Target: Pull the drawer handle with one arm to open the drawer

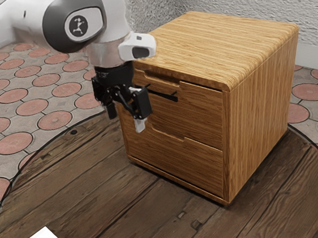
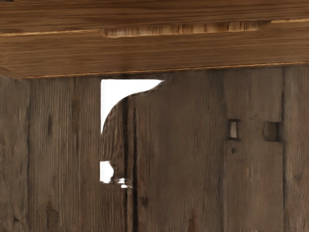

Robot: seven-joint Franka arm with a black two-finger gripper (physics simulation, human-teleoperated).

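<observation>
A light wooden cabinet [image 1: 248, 77] with two drawers stands on a round dark plank surface [image 1: 138, 208]. The upper drawer [image 1: 199, 115] carries a thin black handle bar [image 1: 164, 94] near its left end, and its front looks flush with the cabinet. My black gripper [image 1: 125, 117] hangs by the cabinet's front left corner, just below and to the exterior view's left of the handle, touching nothing. Its fingers [image 1: 140, 122] stand apart, open. In the wrist view, a drawer front with a recessed slot [image 2: 183, 30] lies above the planks [image 2: 193, 159].
Round red-brown paving stones [image 1: 35, 106] cover the floor around the plank surface. A rough grey wall [image 1: 228, 4] runs behind the cabinet. A small white object [image 1: 44, 236] lies at the near edge of the planks. A white patch [image 2: 120, 96] shows under my hand.
</observation>
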